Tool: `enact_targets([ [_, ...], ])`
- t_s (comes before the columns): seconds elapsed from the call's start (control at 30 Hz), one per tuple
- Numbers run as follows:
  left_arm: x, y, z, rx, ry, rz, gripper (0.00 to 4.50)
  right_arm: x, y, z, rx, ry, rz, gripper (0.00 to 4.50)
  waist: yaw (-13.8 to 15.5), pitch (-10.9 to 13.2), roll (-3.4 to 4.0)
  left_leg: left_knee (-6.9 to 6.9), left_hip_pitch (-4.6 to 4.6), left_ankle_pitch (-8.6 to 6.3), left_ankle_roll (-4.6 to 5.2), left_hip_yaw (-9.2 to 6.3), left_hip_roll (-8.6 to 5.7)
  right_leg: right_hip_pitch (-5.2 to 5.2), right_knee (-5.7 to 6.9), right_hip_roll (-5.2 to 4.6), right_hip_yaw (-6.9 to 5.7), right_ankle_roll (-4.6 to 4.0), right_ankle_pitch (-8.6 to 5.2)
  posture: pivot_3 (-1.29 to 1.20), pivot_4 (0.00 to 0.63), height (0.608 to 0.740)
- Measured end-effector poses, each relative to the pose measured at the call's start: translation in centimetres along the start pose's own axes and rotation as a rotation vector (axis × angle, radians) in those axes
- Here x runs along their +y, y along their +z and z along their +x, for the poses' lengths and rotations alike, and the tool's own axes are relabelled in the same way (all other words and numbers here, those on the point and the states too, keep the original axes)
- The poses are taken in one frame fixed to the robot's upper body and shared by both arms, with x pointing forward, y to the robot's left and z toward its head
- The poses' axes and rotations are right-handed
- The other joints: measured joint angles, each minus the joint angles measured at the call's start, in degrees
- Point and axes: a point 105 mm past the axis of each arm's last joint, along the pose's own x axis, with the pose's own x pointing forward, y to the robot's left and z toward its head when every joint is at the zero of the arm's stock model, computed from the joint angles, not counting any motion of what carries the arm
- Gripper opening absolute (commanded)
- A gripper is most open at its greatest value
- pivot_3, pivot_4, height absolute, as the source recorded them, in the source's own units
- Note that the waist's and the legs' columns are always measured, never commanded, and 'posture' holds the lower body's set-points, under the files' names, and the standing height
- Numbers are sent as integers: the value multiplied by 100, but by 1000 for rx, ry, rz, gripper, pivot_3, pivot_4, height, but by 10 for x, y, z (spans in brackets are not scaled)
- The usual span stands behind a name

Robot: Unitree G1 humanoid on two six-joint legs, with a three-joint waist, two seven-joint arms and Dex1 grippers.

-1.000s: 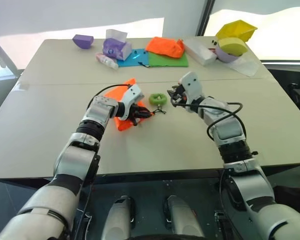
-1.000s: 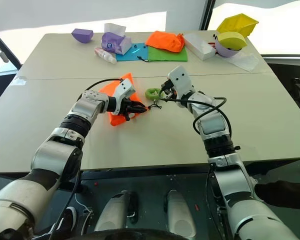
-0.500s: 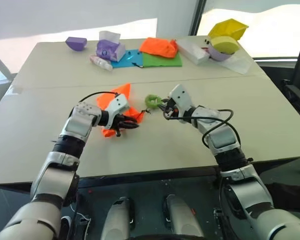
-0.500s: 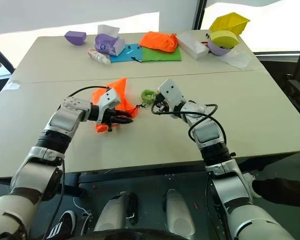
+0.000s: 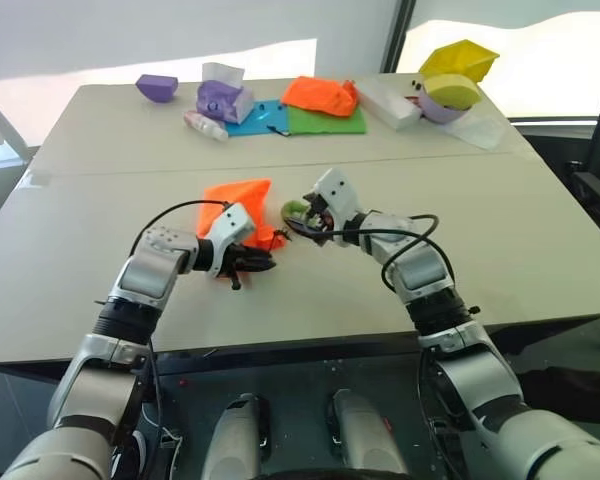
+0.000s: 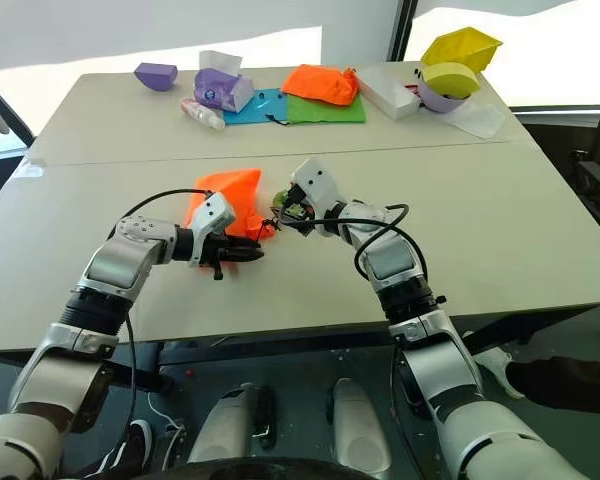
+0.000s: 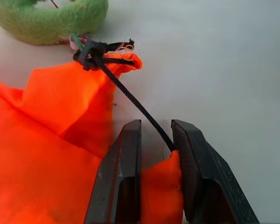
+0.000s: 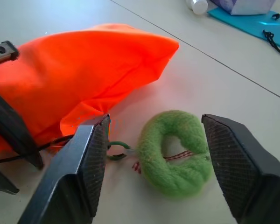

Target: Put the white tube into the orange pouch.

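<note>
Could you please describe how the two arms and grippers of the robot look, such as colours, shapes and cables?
Both arms are built of rounded silver-grey segments joined by black ribbed rings. A thin black cable loops outside each forearm. The left gripper and the right gripper each have a white boxy wrist housing with small dark dots. Their two black fingers are flat, broad, with finely textured inner pads.

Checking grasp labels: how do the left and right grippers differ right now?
The left gripper is nearly closed, pinching a fold of the orange pouch and its dark cord. The right gripper stands wide open, holding nothing. The left sits at the pouch's near edge; the right straddles the green ring charm lying on the table. Both are low over the table, facing each other.
</note>
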Motion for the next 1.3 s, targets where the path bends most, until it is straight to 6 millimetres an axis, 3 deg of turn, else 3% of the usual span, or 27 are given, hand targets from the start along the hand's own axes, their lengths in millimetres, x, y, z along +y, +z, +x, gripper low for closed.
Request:
enact_targets([
  [0.27,1,2,3,-15,28,0,1055,1,-21,20,105,-15,57,3352,-1,0,0,-1,-1,0,0,3,1,-2,3,1,0,3,2,0,150,740],
  [0.47,-3,2,6,-31,32,-4,1055,-2,-24,25,137,-2,61,3352,-4,0,0,-1,-1,0,0,3,1,-2,0,1,0,3,2,0,150,740],
  [0.7,-3,2,7,-38,49,3,1055,-7,-28,23,134,-16,40,24,2,0,0,-2,-1,0,0,3,0,-2,0,-2,0,1,1,0,150,740],
  [0.87,-2,11,10,-82,75,30,1055,-19,-33,-7,47,-33,103,24,41,0,0,-2,-15,0,0,0,-1,-7,-10,-8,0,6,3,0,150,740],
  [1.03,0,33,13,-197,97,31,1055,-16,-9,-38,-122,-45,159,24,0,1,-1,-3,-14,0,0,-6,4,-11,-5,-1,-1,20,11,0,150,740],
  [1.17,15,52,-4,-340,84,-134,1055,-7,-2,-46,-147,-43,207,24,-16,1,-2,-3,-4,0,0,-8,4,-11,6,10,-1,-5,4,0,150,740],
  [1.3,23,49,-19,-330,22,-190,1055,-8,6,-48,-168,-59,197,24,-7,1,-2,-3,2,0,-1,-6,3,-6,4,9,-2,-10,3,0,150,740],
])
